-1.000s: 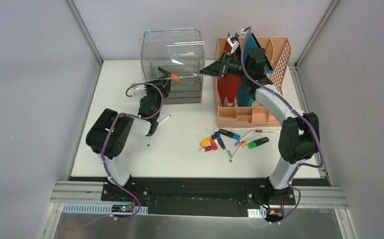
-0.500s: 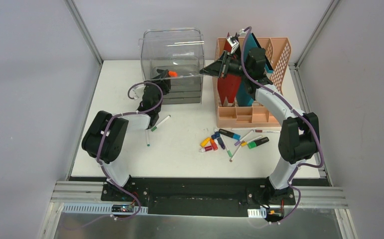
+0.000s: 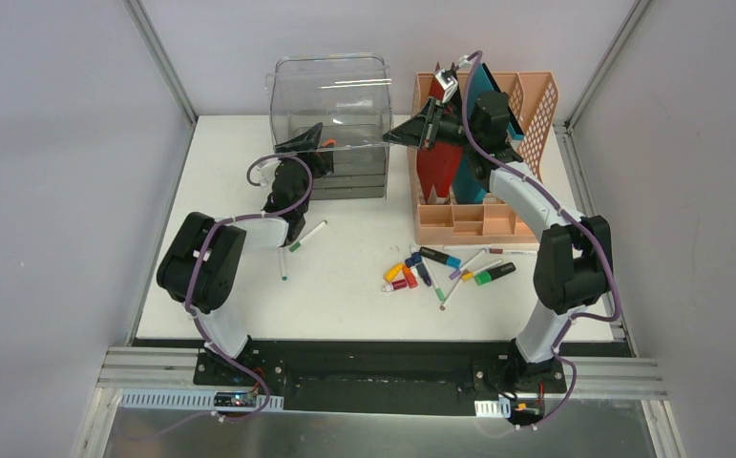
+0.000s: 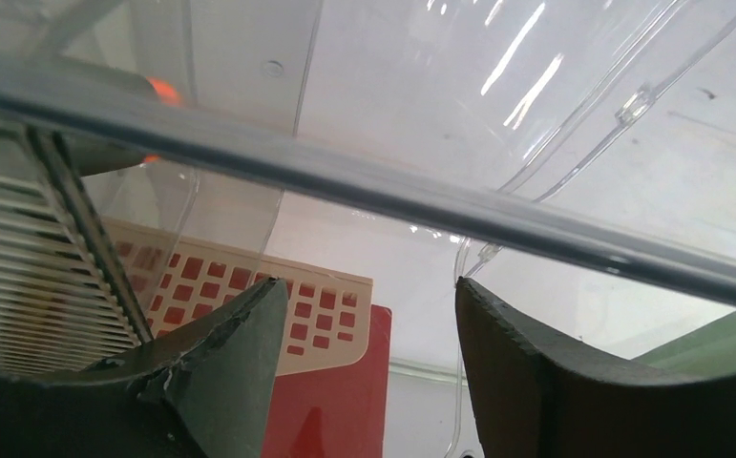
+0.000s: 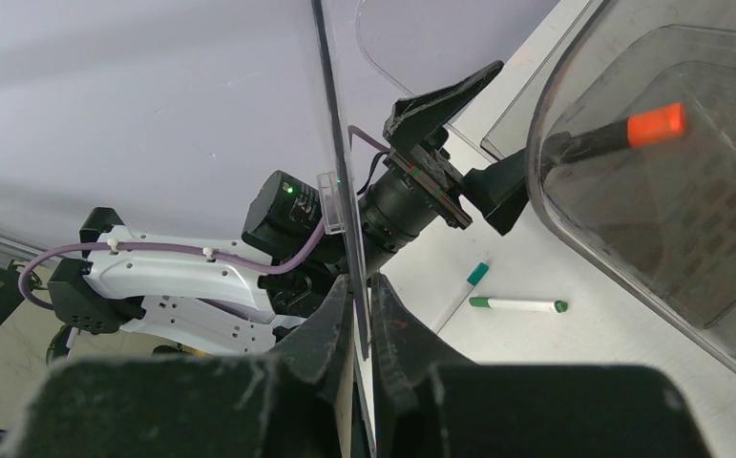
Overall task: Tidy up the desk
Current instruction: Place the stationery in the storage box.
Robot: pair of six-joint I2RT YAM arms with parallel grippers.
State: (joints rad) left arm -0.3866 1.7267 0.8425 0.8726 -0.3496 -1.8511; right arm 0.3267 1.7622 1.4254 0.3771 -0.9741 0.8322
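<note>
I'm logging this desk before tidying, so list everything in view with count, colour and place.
desk: one, white, under everything
drawer box: one, clear plastic, back centre
file rack: one, peach, back right
folders: two, red and teal, standing in the rack
orange-capped marker: one, dark body, inside the drawer box
loose markers: about ten, mixed colours, before the rack
pens: two, green-capped white, beside the left arm
left fingers: two, black, open at the drawer box
right fingers: two, black, shut on a clear panel
</note>
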